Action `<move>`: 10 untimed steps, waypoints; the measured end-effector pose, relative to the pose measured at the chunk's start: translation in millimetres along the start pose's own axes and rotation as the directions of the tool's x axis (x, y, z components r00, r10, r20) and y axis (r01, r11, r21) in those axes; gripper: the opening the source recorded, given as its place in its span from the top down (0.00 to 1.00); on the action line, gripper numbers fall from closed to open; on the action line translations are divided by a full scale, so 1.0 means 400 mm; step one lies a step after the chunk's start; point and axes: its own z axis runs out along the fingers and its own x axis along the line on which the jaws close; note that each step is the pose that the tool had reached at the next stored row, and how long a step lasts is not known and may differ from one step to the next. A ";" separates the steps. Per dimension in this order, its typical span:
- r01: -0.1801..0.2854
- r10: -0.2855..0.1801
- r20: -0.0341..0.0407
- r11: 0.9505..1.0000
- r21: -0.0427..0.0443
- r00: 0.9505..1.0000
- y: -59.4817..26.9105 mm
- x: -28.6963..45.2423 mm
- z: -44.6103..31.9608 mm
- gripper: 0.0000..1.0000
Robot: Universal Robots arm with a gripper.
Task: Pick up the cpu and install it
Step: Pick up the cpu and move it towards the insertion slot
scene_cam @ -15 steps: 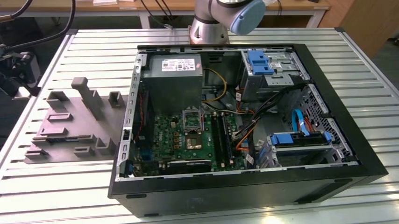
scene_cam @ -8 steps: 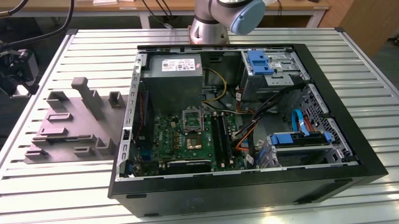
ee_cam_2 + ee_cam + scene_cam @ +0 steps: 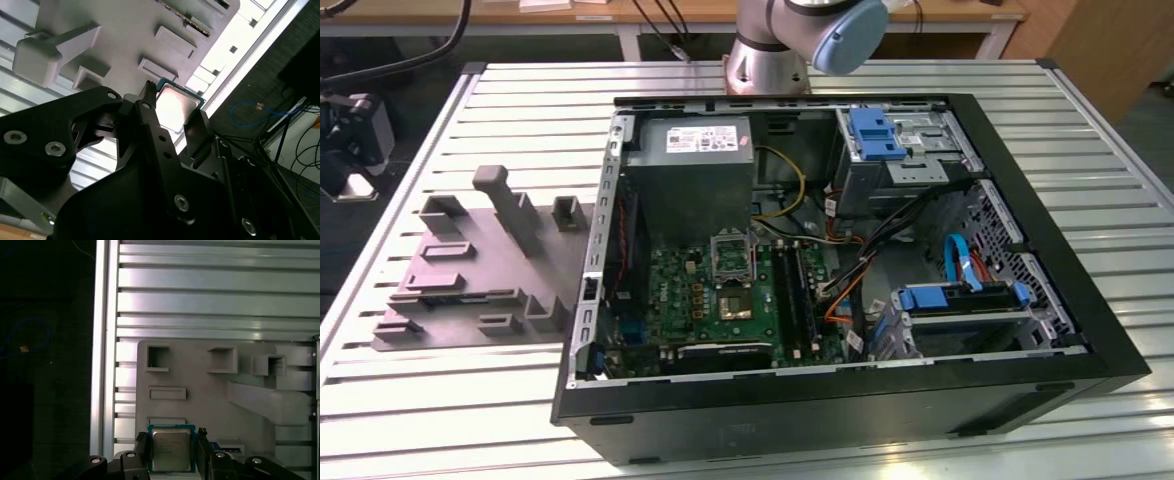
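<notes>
In the exterior view, a matte grey moulded plastic fixture plate [image 3: 460,285] with raised blocks is lying on the ribbed aluminium table [image 3: 1107,150], just beside an open black computer case [image 3: 854,420]. The arm's silver, blue-capped joint [image 3: 787,35] is standing well apart from the plate. In the second wrist view, the angular black gripper [image 3: 172,112] is hanging over the plate [image 3: 125,30], its fingers [image 3: 149,107] clamping the small flat square cpu [image 3: 176,106], silvery-topped and green-rimmed. In the first wrist view, the fingers [image 3: 141,447] are pressing on opposite sides of the cpu [image 3: 171,450], near the plate's [image 3: 210,400] edge.

Fixture blocks [image 3: 167,393] beside cpu [image 3: 171,450] — table [image 3: 215,305] open.
</notes>
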 end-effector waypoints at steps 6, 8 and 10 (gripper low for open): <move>0.000 0.000 0.000 1.000 0.000 1.000 0.001 0.000 -0.027 0.53; 0.000 0.000 0.000 1.000 0.000 1.000 0.001 0.000 -0.035 0.53; 0.000 0.000 0.000 1.000 0.000 1.000 0.002 0.000 -0.044 0.53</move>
